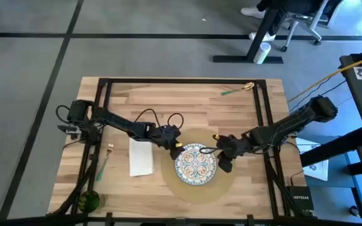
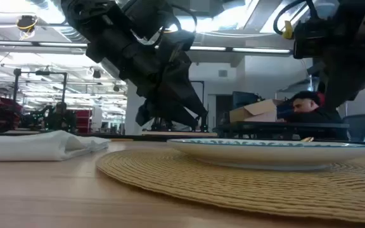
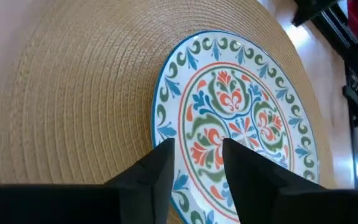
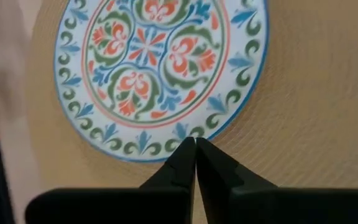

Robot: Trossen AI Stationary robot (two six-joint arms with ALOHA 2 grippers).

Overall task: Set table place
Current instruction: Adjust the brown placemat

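On the table (image 1: 124, 100), the round tan placemat (image 1: 197, 191) lies near the front edge, and a patterned plate (image 1: 195, 164) rests flat on it. My left gripper (image 3: 194, 152) hovers open over the plate's left rim (image 3: 166, 106), one finger over the rim and one over the painted middle. My right gripper (image 4: 195, 144) is shut, its tips just above the plate's right rim (image 4: 185, 132). In the low view both grippers stand clear above the plate (image 2: 271, 149).
A folded white napkin (image 1: 141, 157) lies left of the placemat. A gold fork with a green handle (image 1: 104, 162) lies farther left. A green object (image 1: 88, 201) sits at the front left corner. Another green-handled utensil (image 1: 236, 90) lies at the far right.
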